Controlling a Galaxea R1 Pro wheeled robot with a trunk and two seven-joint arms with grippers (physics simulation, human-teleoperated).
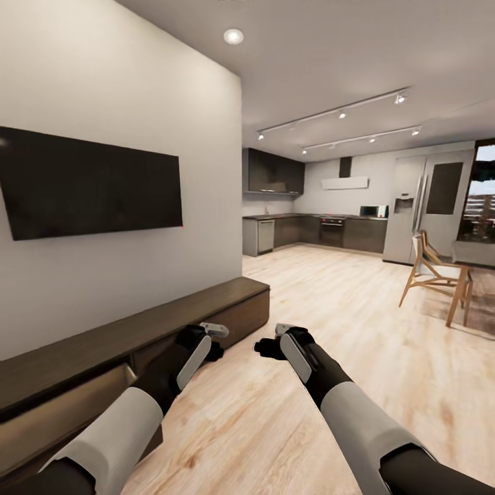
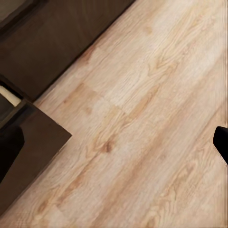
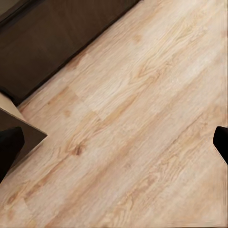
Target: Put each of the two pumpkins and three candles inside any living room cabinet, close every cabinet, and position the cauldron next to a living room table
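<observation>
With both grippers, left gripper [image 1: 218, 342] and right gripper [image 1: 269, 342], spread wide and empty, the cabinet [image 1: 206, 309] drawer stands open beside the left; next, likely push it closed.

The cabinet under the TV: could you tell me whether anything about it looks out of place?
Yes. On the cabinet, one drawer near the left arm stands pulled out, its pale inside showing, while the far front sits flush. It is not fully closed.
</observation>
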